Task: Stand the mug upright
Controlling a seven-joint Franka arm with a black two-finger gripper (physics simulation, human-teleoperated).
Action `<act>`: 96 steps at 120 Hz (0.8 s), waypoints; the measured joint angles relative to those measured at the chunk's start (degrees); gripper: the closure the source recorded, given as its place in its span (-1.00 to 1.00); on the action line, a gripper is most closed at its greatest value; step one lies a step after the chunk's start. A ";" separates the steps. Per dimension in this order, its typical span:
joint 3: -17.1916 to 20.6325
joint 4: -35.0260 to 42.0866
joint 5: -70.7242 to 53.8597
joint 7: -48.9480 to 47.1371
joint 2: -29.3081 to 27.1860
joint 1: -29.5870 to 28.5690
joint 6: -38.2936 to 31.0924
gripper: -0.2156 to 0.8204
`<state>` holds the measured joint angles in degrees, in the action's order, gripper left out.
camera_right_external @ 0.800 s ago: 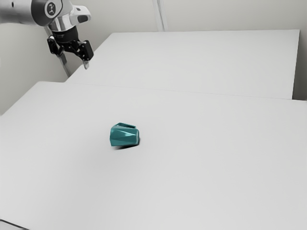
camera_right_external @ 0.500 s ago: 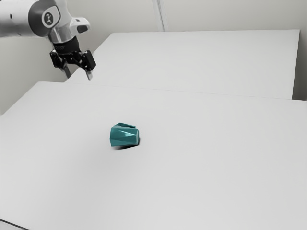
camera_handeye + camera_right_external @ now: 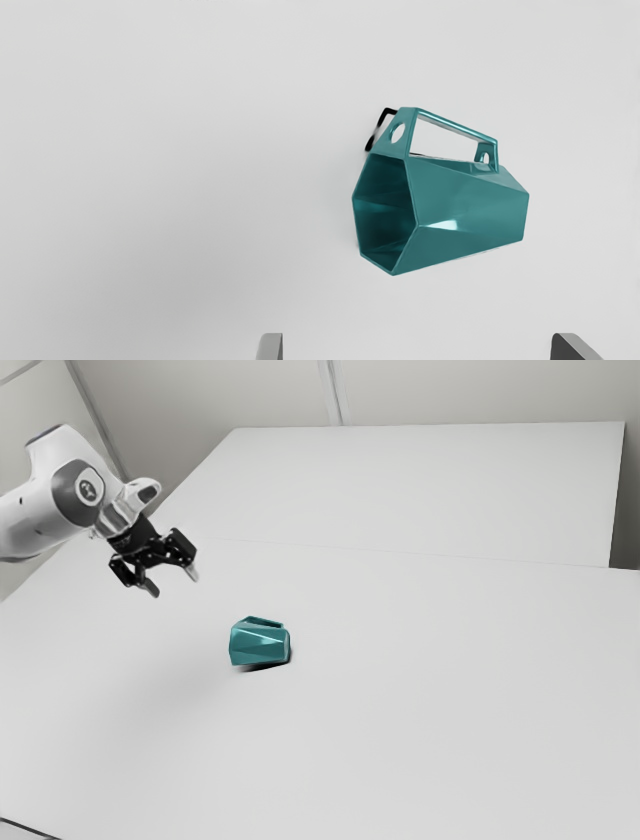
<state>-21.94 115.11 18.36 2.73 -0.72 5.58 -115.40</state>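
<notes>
White tabletop (image 3: 430, 710) bears the mug (image 3: 260, 644) on its side, left of centre in the exterior view, the gripper (image 3: 172, 582) toward upper left, its height hard to judge. In the wrist view, jaws wide open; grip the body (image 3: 470, 202) clear of the handle (image 3: 457, 126), then turn the mouth (image 3: 385, 212) up

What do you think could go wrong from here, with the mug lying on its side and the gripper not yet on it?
The mug might roll or slide on the table if the open gripper nudges it off-centre.
Its handle juts out from the body, so a finger could catch on it.
The faceted body narrows away from the mouth, so a grip may slip during turning.
</notes>
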 joint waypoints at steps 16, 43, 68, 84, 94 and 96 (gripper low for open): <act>-3.10 2.45 8.97 3.59 2.50 -1.18 -2.32 -0.54; -5.13 2.66 24.40 12.48 9.02 -1.81 -2.42 -0.54; -7.98 2.46 29.16 20.08 12.40 -1.91 3.76 -0.54; -8.26 2.42 30.10 24.76 13.25 -1.88 6.75 -0.54; -8.28 2.33 32.20 27.48 15.34 -1.88 7.90 -0.54; -8.28 2.30 32.81 28.01 15.78 -1.85 8.07 -0.54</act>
<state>-30.23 117.41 51.17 30.73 15.06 3.73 -107.33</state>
